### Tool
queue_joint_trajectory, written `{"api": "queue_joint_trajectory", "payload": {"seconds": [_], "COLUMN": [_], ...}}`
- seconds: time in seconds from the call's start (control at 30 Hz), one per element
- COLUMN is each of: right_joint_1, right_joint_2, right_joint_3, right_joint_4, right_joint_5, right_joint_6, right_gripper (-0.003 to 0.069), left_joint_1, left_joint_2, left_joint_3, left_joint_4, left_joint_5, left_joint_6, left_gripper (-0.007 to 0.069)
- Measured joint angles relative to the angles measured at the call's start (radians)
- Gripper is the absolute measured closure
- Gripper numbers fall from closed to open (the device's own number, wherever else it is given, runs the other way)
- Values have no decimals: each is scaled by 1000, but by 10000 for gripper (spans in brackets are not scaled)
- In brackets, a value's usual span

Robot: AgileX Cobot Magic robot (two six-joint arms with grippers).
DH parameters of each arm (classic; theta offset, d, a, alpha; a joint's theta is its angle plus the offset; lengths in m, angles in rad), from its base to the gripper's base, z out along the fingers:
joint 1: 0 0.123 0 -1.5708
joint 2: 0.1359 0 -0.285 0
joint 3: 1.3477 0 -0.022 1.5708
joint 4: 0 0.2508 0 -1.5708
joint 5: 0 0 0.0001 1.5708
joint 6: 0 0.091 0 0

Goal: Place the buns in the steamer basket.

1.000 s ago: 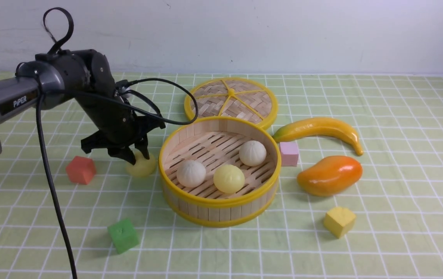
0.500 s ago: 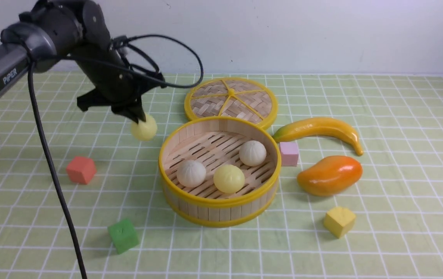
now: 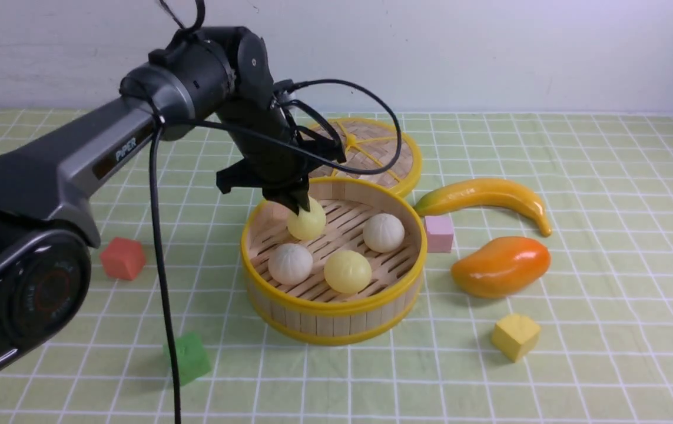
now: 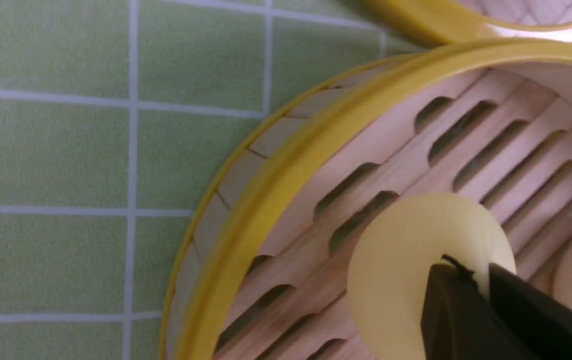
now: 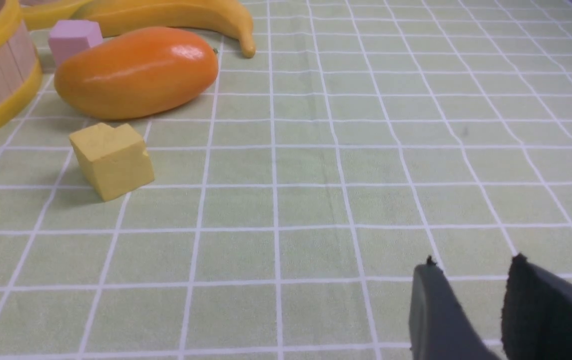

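A pale yellow bun [image 3: 307,222] hangs just over the floor of the steamer basket [image 3: 336,306], at the basket's far left side. The left gripper [image 3: 296,203] pinches this bun at its top. In the left wrist view the two dark fingers [image 4: 458,310] are squeezed close together on the bun [image 4: 406,260], with only a thin slit between them. Whether the bun already touches the slats I cannot tell.

Three more buns sit on the basket floor. A white bun [image 3: 291,264] is at the front left. Another yellow bun [image 3: 347,271] is just beside it, at the front middle. A second white bun [image 3: 383,232] sits further back on the right side of the basket.

The flat woven lid [image 3: 371,147] lies behind the basket, touching its far rim. A pink cube [image 3: 439,233] sits just to the right of the basket. The banana [image 3: 483,197] and the orange mango [image 3: 501,266] lie further right of the basket. A yellow cube [image 3: 515,336] is to the front right of the basket. A red cube [image 3: 122,258] and a green cube [image 3: 190,357] are to the left of the basket.

The right gripper [image 5: 471,300] hovers low over bare cloth, well away from the basket on its right. Its fingers stand a little apart and hold nothing.
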Motion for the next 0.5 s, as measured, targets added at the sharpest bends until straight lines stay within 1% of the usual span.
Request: {"api": "queue_joint_trajectory", "payload": {"seconds": [0.03,0.07,0.1,0.17,0.2,0.27,0.3,0.33,0.37,0.43,0.47,0.5], "right_joint_1": [0,0,0,0,0,0,0,0,0,0,0,0], "right_joint_2": [0,0,0,0,0,0,0,0,0,0,0,0], "right_joint_3": [0,0,0,0,0,0,0,0,0,0,0,0], "right_joint_4": [0,0,0,0,0,0,0,0,0,0,0,0], "right_joint_5": [0,0,0,0,0,0,0,0,0,0,0,0], "right_joint_6": [0,0,0,0,0,0,0,0,0,0,0,0], "right_gripper": [442,442,438,436,434,433,433,433,431,431,431,431], "left_joint_1": [0,0,0,0,0,0,0,0,0,0,0,0], "left_joint_2": [8,8,8,3,-7,-31,-35,-62,-93,-164,-164,-226], "left_joint_3": [0,0,0,0,0,0,0,0,0,0,0,1], "left_joint_4": [5,4,8,8,8,16,17,32,51,90,90,122], "left_joint_5": [0,0,4,11,28,65,69,99,131,160,162,169], "left_joint_6": [-23,-26,-33,-35,-36,-34,-33,-21,-4,38,42,70], "left_gripper": [555,545,495,451,386,310,304,260,232,207,207,201]}}
